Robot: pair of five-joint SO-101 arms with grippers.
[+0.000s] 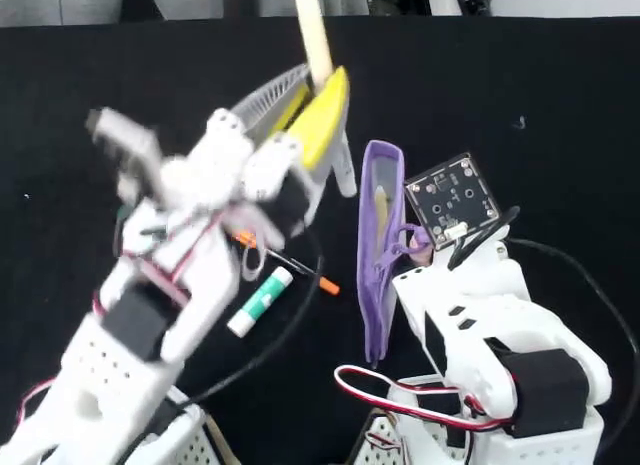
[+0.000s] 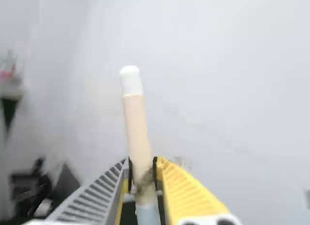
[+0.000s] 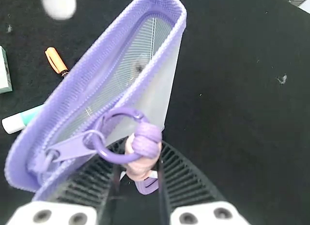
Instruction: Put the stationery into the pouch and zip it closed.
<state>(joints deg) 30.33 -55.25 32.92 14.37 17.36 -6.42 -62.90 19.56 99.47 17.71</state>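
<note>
Pouch (image 1: 381, 247) hangs clamped in right tool (image 3: 138, 172), near left tool (image 2: 141, 175) pinching beige pen (image 2: 136, 130).

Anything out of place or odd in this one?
Nothing spilled or damaged. The left jaws grip a beige pen raised off the table, aimed at the wall rather than the purple pouch, which the right jaws hold on edge, unzipped. A glue stick and an orange pen lie on the table.

A black table (image 1: 570, 75), flecked with lint (image 3: 282, 79).
</note>
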